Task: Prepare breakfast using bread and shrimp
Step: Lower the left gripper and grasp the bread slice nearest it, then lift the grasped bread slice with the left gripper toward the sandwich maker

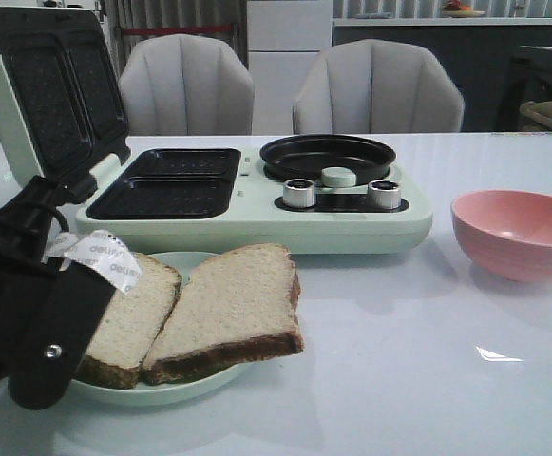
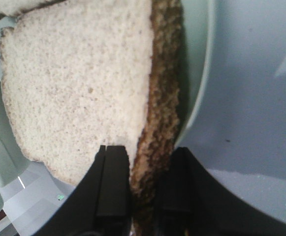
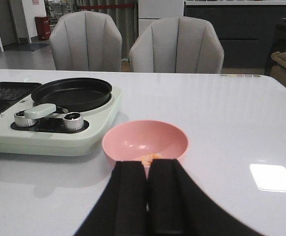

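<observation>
Two slices of bread lie on a pale green plate (image 1: 176,389), the right slice (image 1: 233,299) leaning on the left slice (image 1: 138,304). My left gripper (image 1: 95,294) is at the left slice's edge. In the left wrist view its jaws (image 2: 145,150) are shut on the dark crust of that slice (image 2: 79,83), with the plate rim (image 2: 199,83) beside it. My right gripper (image 3: 148,164) is closed on a small thing, just short of the pink bowl (image 3: 145,140). A small orange shrimp (image 3: 150,157) shows between the fingertips, in front of the bowl.
A pale green breakfast maker (image 1: 256,223) stands behind the plate, with its lid (image 1: 52,81) raised, black grill plates (image 1: 166,185) and a round pan (image 1: 328,157). The pink bowl (image 1: 518,233) sits at the right. Two grey chairs stand beyond the table.
</observation>
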Robot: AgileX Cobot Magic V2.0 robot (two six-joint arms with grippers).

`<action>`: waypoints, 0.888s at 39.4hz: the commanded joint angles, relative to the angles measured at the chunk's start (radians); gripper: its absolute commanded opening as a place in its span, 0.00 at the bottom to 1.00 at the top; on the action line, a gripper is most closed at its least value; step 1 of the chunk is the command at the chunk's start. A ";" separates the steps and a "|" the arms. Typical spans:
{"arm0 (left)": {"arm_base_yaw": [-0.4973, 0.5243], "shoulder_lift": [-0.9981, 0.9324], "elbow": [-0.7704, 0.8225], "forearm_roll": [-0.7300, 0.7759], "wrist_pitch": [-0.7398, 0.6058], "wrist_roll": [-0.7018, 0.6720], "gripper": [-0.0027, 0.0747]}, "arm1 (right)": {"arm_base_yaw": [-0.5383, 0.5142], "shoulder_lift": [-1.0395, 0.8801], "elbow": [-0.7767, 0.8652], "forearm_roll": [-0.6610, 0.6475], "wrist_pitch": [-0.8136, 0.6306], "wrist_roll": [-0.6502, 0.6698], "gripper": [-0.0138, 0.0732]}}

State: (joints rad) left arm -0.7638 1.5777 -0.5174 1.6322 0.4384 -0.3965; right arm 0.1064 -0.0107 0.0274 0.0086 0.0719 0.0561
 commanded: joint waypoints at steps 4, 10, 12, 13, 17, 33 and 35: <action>0.001 -0.075 -0.017 -0.022 0.051 -0.013 0.18 | -0.002 -0.021 -0.017 -0.009 -0.079 -0.004 0.34; 0.001 -0.121 -0.017 -0.022 0.051 -0.013 0.18 | -0.002 -0.021 -0.017 -0.009 -0.079 -0.004 0.34; 0.001 -0.133 -0.017 -0.025 0.051 -0.013 0.18 | -0.002 -0.021 -0.017 -0.009 -0.079 -0.004 0.34; 0.001 -0.141 -0.017 -0.029 0.051 -0.013 0.18 | -0.002 -0.021 -0.017 -0.009 -0.079 -0.004 0.34; 0.001 -0.148 -0.017 -0.042 0.049 -0.013 0.18 | -0.002 -0.021 -0.017 -0.009 -0.079 -0.004 0.34; 0.001 -0.247 -0.026 -0.024 0.051 -0.013 0.18 | -0.002 -0.021 -0.017 -0.009 -0.079 -0.004 0.34; 0.001 -0.277 -0.033 -0.022 0.051 -0.013 0.18 | -0.002 -0.021 -0.017 -0.009 -0.079 -0.004 0.34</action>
State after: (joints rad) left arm -0.7638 1.3701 -0.5156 1.5867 0.4500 -0.3965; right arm 0.1064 -0.0107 0.0274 0.0086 0.0719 0.0561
